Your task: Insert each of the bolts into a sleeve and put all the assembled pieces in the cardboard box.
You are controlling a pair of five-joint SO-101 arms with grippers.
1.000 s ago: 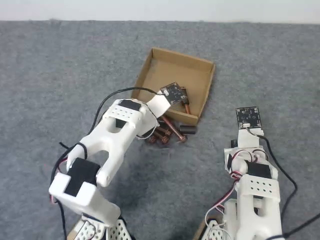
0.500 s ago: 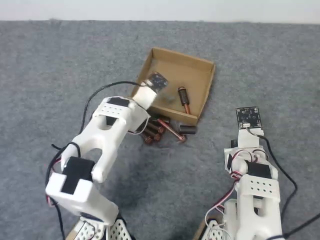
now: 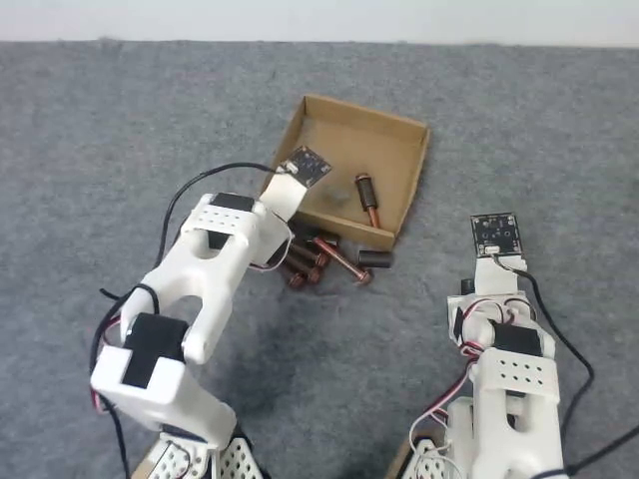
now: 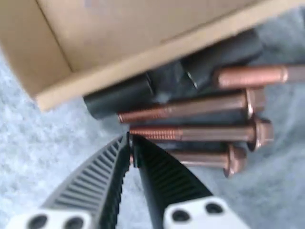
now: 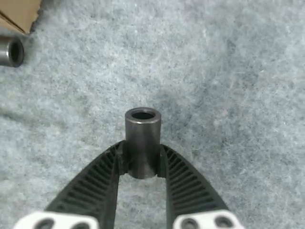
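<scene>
left jaws pressed together at the bolts (image 4: 190,132) beside box (image 4: 119,69); I'd spread them, straddle one shank squarely. right jaws pinch sleeve (image 5: 142,136), bore outward.

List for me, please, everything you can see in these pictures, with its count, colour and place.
Box: one, brown cardboard, on the mat beyond the arms.
Assembled piece: one, copper bolt in a dark sleeve, lying inside the box.
Loose bolts: four, copper, on the mat by the box's near wall.
Loose sleeves: at least two, dark, lying along that wall.
Held sleeve: one, dark, upright in the right tool.
Mat: one, grey, under everything.
Left arm: one, white; left tool shut, its tips at the bolts' threaded ends.
Right arm: one, white; right tool shut on the held sleeve.
</scene>
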